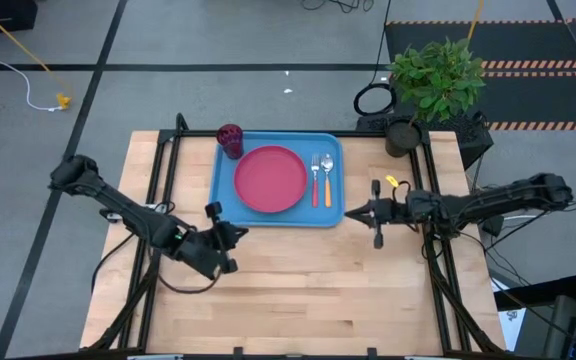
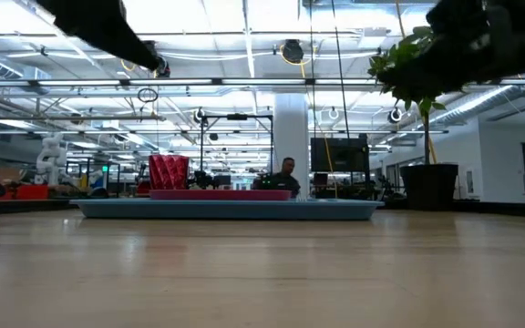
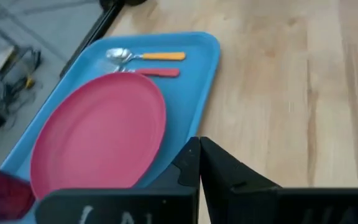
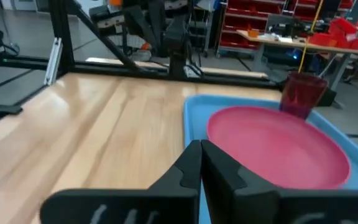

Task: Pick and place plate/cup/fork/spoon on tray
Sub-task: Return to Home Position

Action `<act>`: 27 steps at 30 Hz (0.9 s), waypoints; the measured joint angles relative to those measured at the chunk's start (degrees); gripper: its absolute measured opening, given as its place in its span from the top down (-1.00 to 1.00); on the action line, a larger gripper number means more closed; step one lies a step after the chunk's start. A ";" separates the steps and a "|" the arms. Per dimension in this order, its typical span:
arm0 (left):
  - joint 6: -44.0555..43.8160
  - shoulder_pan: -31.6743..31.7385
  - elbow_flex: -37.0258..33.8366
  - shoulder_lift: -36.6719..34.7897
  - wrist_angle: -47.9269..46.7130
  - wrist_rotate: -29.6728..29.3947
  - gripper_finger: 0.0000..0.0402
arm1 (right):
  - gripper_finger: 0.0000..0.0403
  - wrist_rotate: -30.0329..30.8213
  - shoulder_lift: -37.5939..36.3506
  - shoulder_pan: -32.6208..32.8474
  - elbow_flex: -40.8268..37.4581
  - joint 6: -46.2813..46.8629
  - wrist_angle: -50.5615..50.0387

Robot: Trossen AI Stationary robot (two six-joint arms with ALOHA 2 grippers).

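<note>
The light blue tray (image 1: 222,178) lies at the table's far middle. On it rest the pink-red plate (image 1: 270,179), the dark red cup (image 1: 230,140) at its far left corner, and the red-pink-handled fork (image 1: 316,181) and orange-handled spoon (image 1: 327,181) side by side at its right. My left gripper (image 1: 234,236) is shut and empty above the table, near the tray's near left corner. My right gripper (image 1: 351,213) is shut and empty just off the tray's near right corner. The left wrist view shows the plate (image 3: 98,134), fork (image 3: 157,72) and spoon (image 3: 145,56); the right wrist view shows the plate (image 4: 275,146) and cup (image 4: 302,93).
A potted plant (image 1: 433,80) stands at the table's far right corner. A small yellow tag hangs on my right arm's cable, right of the tray. Bare wood (image 1: 298,290) stretches across the near half of the table. A person (image 2: 285,178) shows in the room behind.
</note>
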 joint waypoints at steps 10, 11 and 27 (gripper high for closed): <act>7.77 -0.86 -21.60 -12.14 24.90 2.41 0.96 | 1.00 -2.98 -2.75 0.00 -11.13 0.60 11.51; 8.49 -0.84 -23.46 -12.98 27.27 2.77 0.96 | 1.00 -3.10 -2.98 0.00 -11.82 0.83 11.67; 19.56 4.46 -43.79 -21.27 56.27 12.48 0.96 | 1.00 -10.36 -7.86 0.00 -13.47 -2.30 9.45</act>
